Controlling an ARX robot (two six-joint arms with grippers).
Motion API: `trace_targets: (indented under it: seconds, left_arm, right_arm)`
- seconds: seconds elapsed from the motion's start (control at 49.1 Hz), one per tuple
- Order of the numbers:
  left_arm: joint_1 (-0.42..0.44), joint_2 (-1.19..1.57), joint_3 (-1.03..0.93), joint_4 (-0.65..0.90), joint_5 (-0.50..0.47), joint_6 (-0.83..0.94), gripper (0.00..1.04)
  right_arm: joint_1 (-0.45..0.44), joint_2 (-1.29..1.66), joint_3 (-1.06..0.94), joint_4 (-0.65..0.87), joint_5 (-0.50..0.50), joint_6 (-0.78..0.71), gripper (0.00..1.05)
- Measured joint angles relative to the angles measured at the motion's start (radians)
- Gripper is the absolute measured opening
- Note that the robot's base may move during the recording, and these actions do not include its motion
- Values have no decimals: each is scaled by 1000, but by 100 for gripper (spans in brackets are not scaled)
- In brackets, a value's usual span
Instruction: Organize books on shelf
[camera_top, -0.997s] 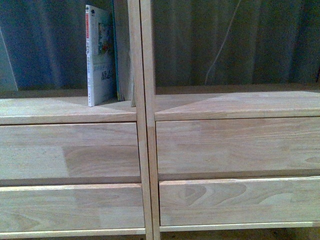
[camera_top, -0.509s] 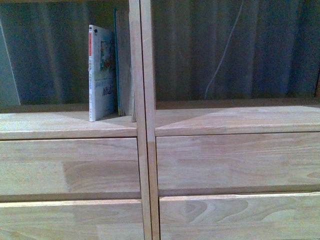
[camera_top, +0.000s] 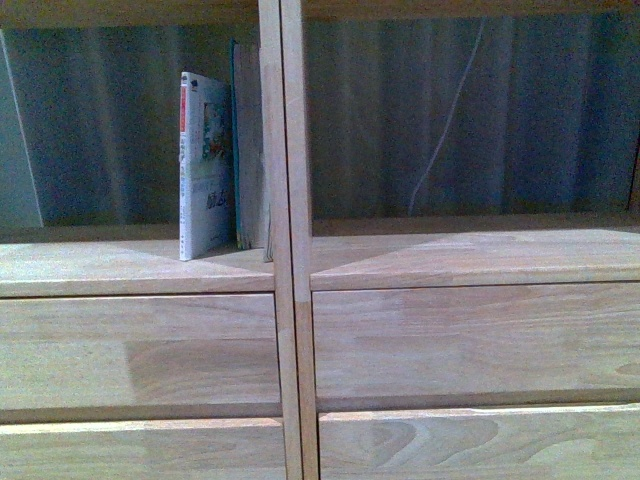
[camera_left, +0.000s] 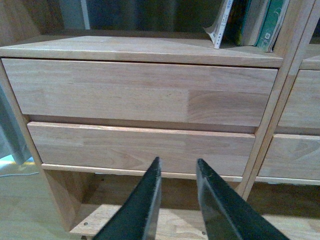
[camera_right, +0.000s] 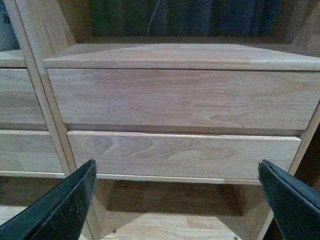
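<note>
The light wood shelf (camera_top: 290, 300) fills the front view. In its left upper compartment a white illustrated book (camera_top: 204, 165) stands upright, with a green-spined book (camera_top: 246, 150) between it and the centre post. Both show in the left wrist view: the white book (camera_left: 222, 25) and the green-spined book (camera_left: 272, 22), with another dark book between them. My left gripper (camera_left: 178, 167) is open, low before the left drawers, holding nothing. My right gripper (camera_right: 177, 172) is wide open before the right drawers, empty. Neither gripper appears in the front view.
Drawer fronts (camera_top: 470, 340) run across the shelf's middle. The right upper compartment (camera_top: 470, 250) holds no books; a thin cable (camera_top: 445, 120) hangs behind it against a dark curtain. A lower compartment (camera_right: 170, 210) opens under the drawers.
The front view has shifted upward: shelf and books now sit lower in the picture. The books themselves have not moved on the shelf.
</note>
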Motion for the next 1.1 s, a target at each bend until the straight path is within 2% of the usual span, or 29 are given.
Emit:
trace_targets:
  seconds: [0.448,1.099]
  left_arm:
    - [0,0,0,0,0,0,98]
    - [0,0,0,0,0,0,97]
  right_arm:
    - [0,0,0,0,0,0,98]
    - [0,0,0,0,0,0,98]
